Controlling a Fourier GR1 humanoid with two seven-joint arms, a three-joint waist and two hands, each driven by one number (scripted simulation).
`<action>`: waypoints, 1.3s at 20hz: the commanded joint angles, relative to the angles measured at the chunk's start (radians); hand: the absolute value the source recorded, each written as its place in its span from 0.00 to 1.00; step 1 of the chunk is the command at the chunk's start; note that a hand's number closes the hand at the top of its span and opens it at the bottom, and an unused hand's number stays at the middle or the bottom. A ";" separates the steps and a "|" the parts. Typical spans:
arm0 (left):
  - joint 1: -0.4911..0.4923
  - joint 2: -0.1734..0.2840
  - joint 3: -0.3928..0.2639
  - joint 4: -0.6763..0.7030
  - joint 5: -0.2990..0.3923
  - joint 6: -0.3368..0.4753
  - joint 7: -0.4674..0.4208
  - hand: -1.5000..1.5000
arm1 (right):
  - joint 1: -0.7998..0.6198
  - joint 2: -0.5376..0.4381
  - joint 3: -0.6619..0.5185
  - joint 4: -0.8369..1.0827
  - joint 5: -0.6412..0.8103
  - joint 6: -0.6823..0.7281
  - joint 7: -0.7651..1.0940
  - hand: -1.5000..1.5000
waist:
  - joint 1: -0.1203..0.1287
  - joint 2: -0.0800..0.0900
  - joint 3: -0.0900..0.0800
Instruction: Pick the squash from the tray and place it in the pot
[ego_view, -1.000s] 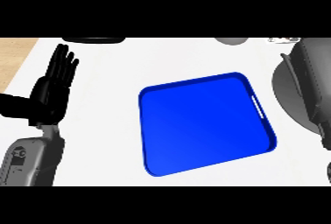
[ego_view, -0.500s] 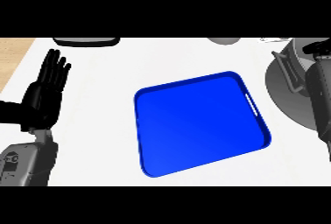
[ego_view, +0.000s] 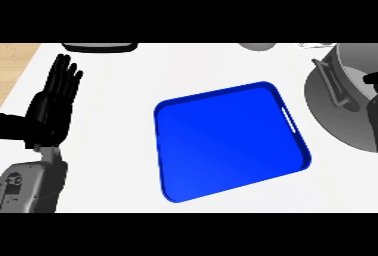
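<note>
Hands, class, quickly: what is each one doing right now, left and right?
Left hand: open, fingers straight and pointing up, resting at the view's left, holding nothing.
Right hand: its state cannot be told; only a dark sliver shows at the right edge by the pot.

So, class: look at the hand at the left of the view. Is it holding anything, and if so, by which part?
Nothing is held. The left hand rests open, fingers straight, beside the blue tray. The right hand cannot be seen clearly.

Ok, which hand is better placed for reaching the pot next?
Right. The pot sits at the view's right edge, and the right hand shows just over it. The left hand rests open at the far left, with the blue tray between it and the pot. No squash is visible.
</note>
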 joint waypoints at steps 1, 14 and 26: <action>-0.001 -0.022 -0.024 -0.029 -0.021 0.029 0.029 0.50 | 0.039 -0.038 -0.103 0.085 -0.116 -0.098 -0.026 1.00 | 0.005 0.003 0.002; -0.017 -0.036 -0.022 0.008 -0.031 0.029 -0.007 0.50 | 0.013 0.018 -0.166 0.054 -0.405 -0.273 -0.395 0.00 | -0.003 -0.001 0.000; 0.029 -0.014 0.014 0.017 -0.018 0.005 -0.036 0.50 | 0.097 0.097 -0.255 -0.234 -0.716 -0.498 -0.556 0.00 | -0.029 -0.012 -0.001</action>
